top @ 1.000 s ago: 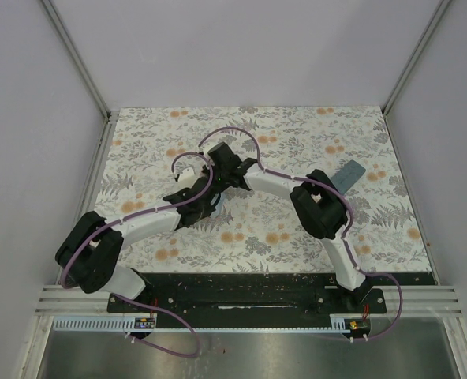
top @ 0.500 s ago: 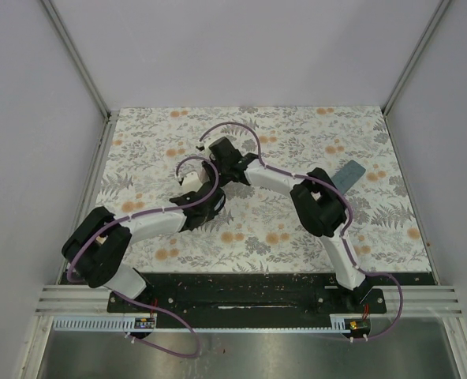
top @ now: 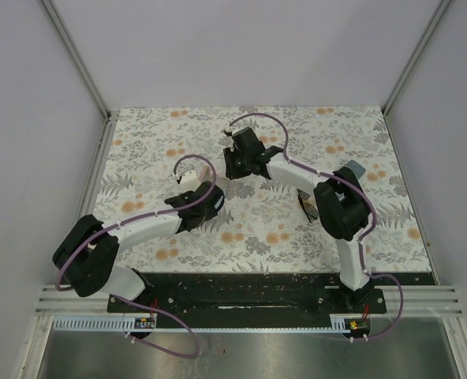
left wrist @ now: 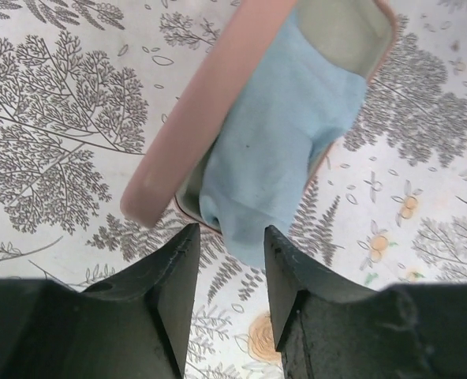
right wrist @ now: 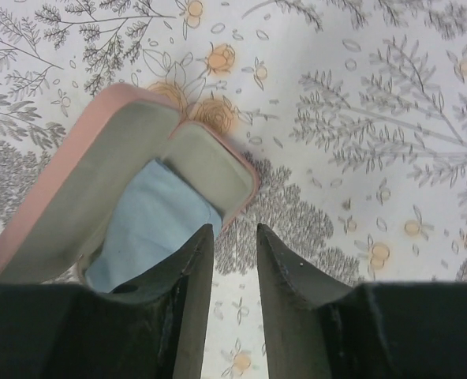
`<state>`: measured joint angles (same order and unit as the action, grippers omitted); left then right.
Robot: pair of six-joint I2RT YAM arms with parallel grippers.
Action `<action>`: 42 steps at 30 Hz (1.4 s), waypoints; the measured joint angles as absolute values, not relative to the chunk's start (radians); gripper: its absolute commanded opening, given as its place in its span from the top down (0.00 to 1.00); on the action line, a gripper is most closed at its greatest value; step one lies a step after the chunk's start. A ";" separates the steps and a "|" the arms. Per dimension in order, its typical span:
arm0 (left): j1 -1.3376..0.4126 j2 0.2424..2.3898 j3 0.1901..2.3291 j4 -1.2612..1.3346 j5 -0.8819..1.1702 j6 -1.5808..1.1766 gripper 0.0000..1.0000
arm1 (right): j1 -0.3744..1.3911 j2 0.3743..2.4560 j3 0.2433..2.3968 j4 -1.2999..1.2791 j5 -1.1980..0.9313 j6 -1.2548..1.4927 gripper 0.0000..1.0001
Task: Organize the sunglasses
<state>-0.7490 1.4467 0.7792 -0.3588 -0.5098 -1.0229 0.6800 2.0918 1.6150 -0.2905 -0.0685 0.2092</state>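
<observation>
Near mid-table, on the flower-printed table (left wrist: 60, 118), a pink case (left wrist: 206, 103) lies open, with a pale blue cloth (left wrist: 285, 142) bunched in its tray and spilling over the rim. We see the left gripper (left wrist: 230, 231) poised just above the cloth's near edge, its jaws partly apart with nothing between them. The right gripper (right wrist: 234, 229) hangs at the case's other end, its jaws a narrow gap apart and likewise empty. No sunglasses show in either wrist view, and we cannot tell whether a pair lies under the cloth. From above, a small dark object (top: 306, 204) sits beside the right arm's elbow, near a blue-grey case (top: 349, 170). It may be a pair, but it is too small and too hidden to say.

We judge folding sunglasses to be light, stiff and brittle at the hinges, with slick lenses that scratch and smear. We would take hold across the folded frame at the bridge or along the stacked temples, never on a lens. We would also close gently, since thin arms can twist or spring out of narrow fingers. The cloth is soft and will drag and bunch if caught with them.
</observation>
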 measured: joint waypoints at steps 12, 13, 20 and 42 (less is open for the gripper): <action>-0.801 1.252 0.799 -0.374 -0.442 -0.912 0.33 | 0.667 1.884 1.335 -0.280 -0.042 0.574 0.44; -0.790 1.217 0.802 -0.381 -0.425 -0.892 0.32 | 0.669 1.872 1.316 -0.280 -0.035 0.607 0.45; -0.580 1.074 0.809 -0.364 -0.240 -0.781 0.26 | 0.718 1.892 1.323 -0.277 0.010 0.723 0.49; -0.345 0.912 0.683 -0.390 0.054 -0.680 0.25 | 0.780 2.117 1.462 -0.268 0.007 0.825 0.91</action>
